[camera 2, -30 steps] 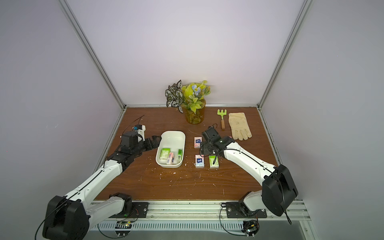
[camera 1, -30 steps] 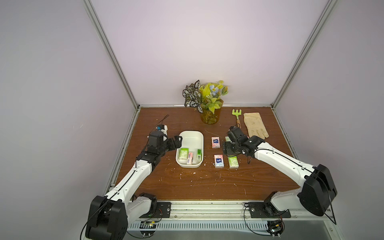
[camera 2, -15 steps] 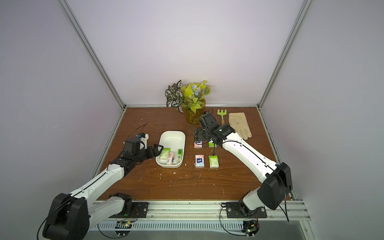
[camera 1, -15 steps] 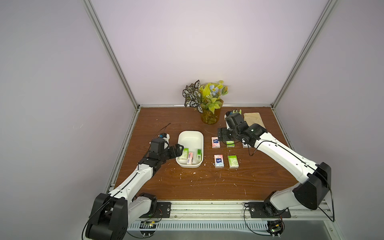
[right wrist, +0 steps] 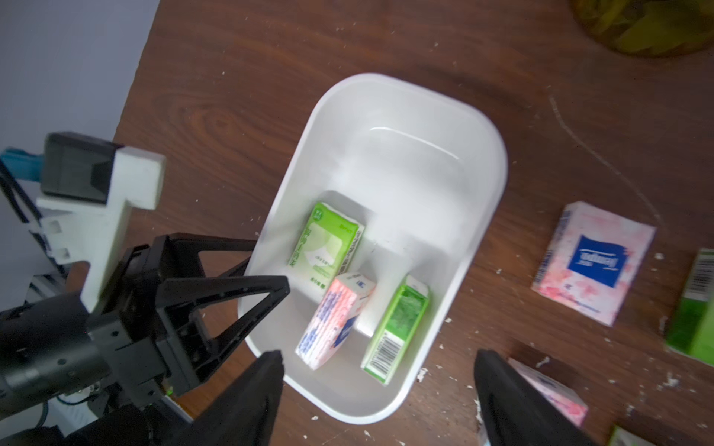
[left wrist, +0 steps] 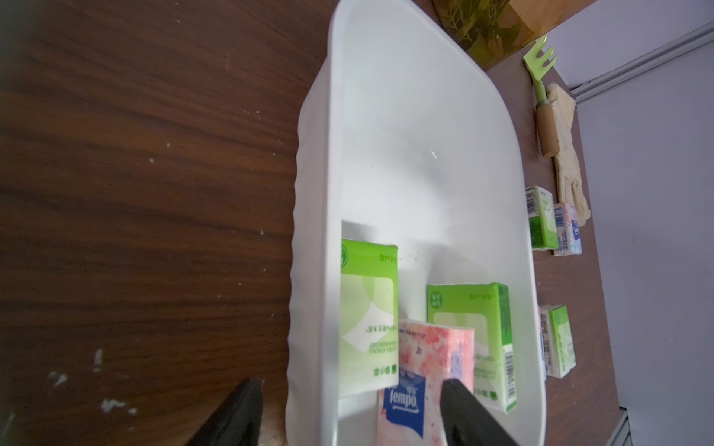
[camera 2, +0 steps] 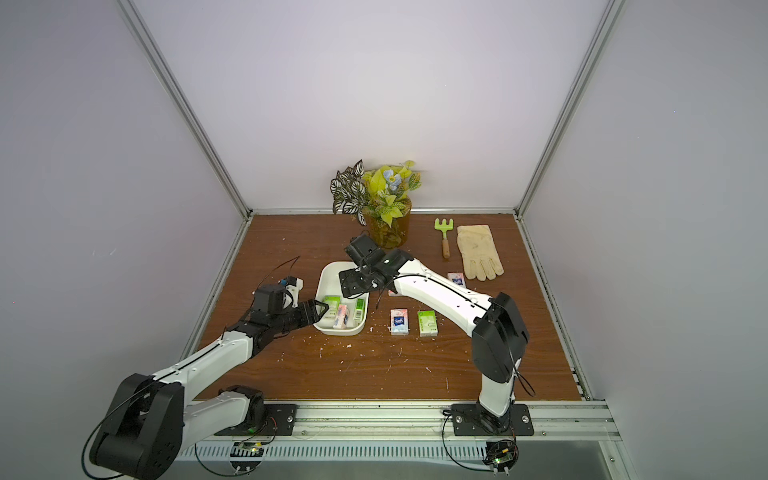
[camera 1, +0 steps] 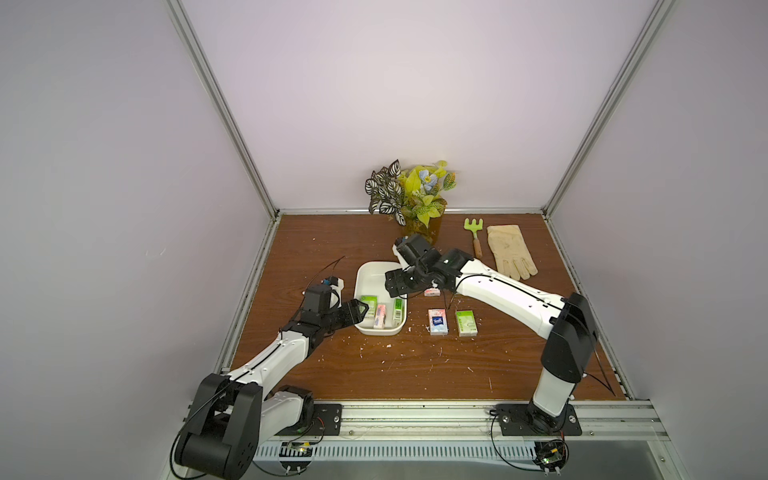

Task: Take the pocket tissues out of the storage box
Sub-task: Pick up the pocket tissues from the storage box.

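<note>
From where I stand the storage box (camera 1: 376, 275) sits on the brown wooden table (camera 1: 415, 374), a little left of the middle of the frame in both top views. Three of the pocket tissues lie in its nearer end. A flat green packet (camera 1: 369, 300) rests by the left wall, a pink packet (camera 1: 379, 321) stands on its long edge beside it, and an on-edge green packet (camera 1: 398, 312) leans by the right wall. The left gripper (camera 1: 362, 311) reaches in low from the lower left with its jaws apart, astride the box's left wall. One finger is outside over the table and the other is inside, close by the pink packet. I cannot tell whether that finger touches it, and nothing is pinched between the jaws. The right gripper (camera 1: 395, 291) hangs over the right side of the box, jaws spread wide and empty, and its wrist view shows the on-edge green packet below the gap. Right of the box a blue-logo packet (camera 1: 438, 327) and a table green packet (camera 1: 465, 323) lie flat side by side. Behind them a half-hidden pink packet (camera 1: 432, 292) peeks from under the right arm, and a far pink packet (camera 2: 456, 278) shows beyond the arm in a top view. Toward the back of the table stand a potted plant (camera 1: 409, 199), a green hand rake (camera 1: 473, 226) and a pale glove (camera 1: 509, 251), and white crumbs are scattered over the wood
</note>
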You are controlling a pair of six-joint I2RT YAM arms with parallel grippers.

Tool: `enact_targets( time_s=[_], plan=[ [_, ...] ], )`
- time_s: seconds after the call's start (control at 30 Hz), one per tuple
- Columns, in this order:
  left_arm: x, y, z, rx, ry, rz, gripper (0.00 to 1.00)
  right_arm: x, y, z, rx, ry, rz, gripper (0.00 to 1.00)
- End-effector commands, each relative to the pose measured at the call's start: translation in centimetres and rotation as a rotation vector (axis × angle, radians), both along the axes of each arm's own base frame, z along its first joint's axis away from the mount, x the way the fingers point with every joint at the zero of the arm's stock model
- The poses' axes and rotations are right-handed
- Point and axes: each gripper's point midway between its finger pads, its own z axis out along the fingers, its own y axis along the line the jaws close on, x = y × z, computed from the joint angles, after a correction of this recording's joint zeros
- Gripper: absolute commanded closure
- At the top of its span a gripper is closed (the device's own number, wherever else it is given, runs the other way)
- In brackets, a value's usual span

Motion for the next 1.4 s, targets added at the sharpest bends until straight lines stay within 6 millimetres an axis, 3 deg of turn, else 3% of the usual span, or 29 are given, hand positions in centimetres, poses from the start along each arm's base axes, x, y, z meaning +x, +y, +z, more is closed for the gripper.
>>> enact_targets(
  time_s=[0.0,0.3,0.97,1.23,1.37],
  plan=[
    [-0.3,0.4,0.0,0.017,-0.012,0.006,0.37,-1.5,2.4,0.7,0.054,0.037,0.051,0.19],
    [-0.9,1.0,-0.1,0.003,-0.032,0.055,0.54,-3.3,4.1,-3.5,-0.021,0.106,0.098,0.30],
    [-1.5,0.8,-0.5,-0.014,-0.027,0.042,0.80,-3.8,4.6,-10.1,-0.142,0.164,0.094,0.34],
    [-1.5,0.9,-0.5,-0.003,-0.025,0.038,0.82,-3.4,4.5,-10.6,-0.168,0.147,0.083,0.37],
    [-1.4,0.9,-0.6,-0.001,-0.024,0.039,0.82,-3.4,4.3,-10.0,-0.166,0.139,0.077,0.47]
  ],
)
